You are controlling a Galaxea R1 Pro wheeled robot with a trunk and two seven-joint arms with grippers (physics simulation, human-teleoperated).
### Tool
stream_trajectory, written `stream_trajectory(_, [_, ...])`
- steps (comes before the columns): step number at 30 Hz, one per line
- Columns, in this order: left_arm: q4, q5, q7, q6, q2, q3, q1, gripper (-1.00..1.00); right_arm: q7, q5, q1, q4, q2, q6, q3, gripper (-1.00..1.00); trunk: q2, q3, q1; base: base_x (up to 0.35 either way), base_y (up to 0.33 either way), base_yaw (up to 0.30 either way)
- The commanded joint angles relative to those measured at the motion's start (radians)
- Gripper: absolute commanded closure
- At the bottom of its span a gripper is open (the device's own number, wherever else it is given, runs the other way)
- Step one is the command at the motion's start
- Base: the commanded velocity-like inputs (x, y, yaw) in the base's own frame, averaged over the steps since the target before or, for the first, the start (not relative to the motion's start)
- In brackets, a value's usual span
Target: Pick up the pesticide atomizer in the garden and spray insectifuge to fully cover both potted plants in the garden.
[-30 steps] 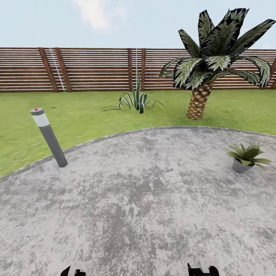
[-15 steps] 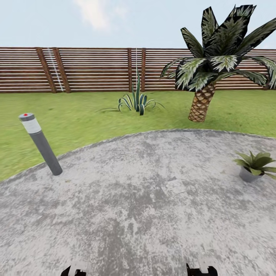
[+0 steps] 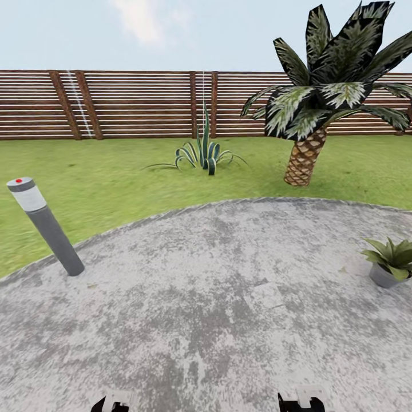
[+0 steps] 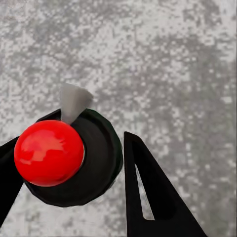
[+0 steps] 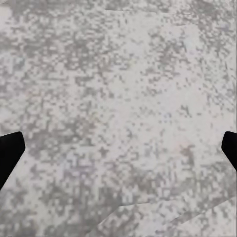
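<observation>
Now, at your far left a grey bollard lamp (image 3: 46,228) leans at the stone patio's (image 3: 217,309) edge. Your left gripper (image 4: 69,173) has its fingers closed around the pesticide atomizer (image 4: 74,158), seen from above with its red cap and pale nozzle, over the stone. Your right gripper (image 5: 118,153) holds nothing, fingertips spread wide. One potted plant (image 3: 392,263) sits on the patio at your far right, the palm (image 3: 320,103) on the lawn behind it.

The pesticide atomizer (image 4: 74,158) (dark round body, red top, pale nozzle) sits upright between black fingers (image 4: 153,192). One potted plant (image 3: 392,260) stands on the patio's (image 3: 206,297) right edge.
</observation>
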Motion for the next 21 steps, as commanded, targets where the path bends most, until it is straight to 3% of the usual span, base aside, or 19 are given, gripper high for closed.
stream_trajectory(1, [0.001, -0.011, 0.003, -0.004, 0.000, 0.006, -0.001, 1.00, -0.001, -0.010, -0.001, 0.001, 0.000, -0.003, 0.009, -1.00, 0.000, -0.001, 0.000, 0.339, 0.000, -0.046])
stream_trajectory(7, [0.001, -0.011, 0.003, -0.004, 0.000, 0.006, -0.001, 1.00, 0.000, -0.010, -0.001, 0.001, 0.000, -0.002, 0.009, -1.00, 0.000, -0.001, 0.000, 0.339, 0.019, -0.131])
stream_trajectory(21, [0.001, -0.011, 0.004, -0.004, -0.001, 0.006, -0.001, 1.00, 0.000, -0.010, -0.001, 0.001, 0.000, -0.002, 0.010, -1.00, 0.000, -0.001, 0.000, 0.339, 0.130, -0.238])
